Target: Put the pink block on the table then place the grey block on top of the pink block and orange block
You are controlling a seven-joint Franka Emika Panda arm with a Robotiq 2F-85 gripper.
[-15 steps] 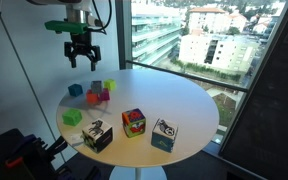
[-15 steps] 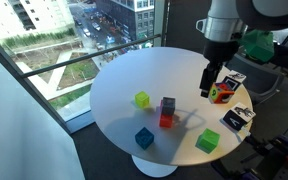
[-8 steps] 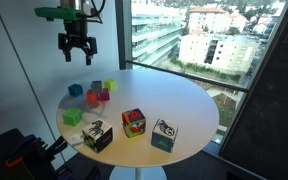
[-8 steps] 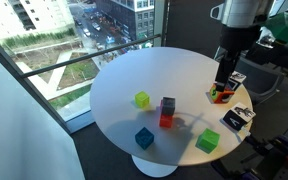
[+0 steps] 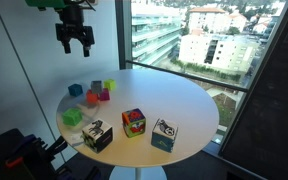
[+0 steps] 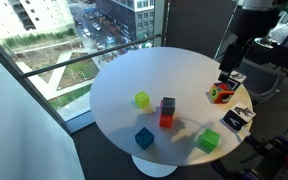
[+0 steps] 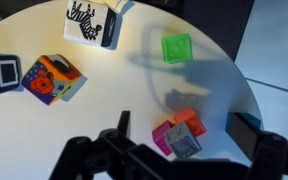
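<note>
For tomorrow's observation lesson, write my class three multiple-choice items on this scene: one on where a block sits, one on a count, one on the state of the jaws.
1. Where is the grey block?
A. in the jaws
B. on top of the pink block and orange block
C. on the floor

2. How many large patterned cubes stand on the table?
A. two
B. three
C. five

3. How are the jaws?
A. shut on the grey block
B. shut on nothing
C. open and empty

Key: 1 B, it rests across both in the wrist view; 2 B, three show in the wrist view; 3 C, they hang spread above the table with nothing between them.
</note>
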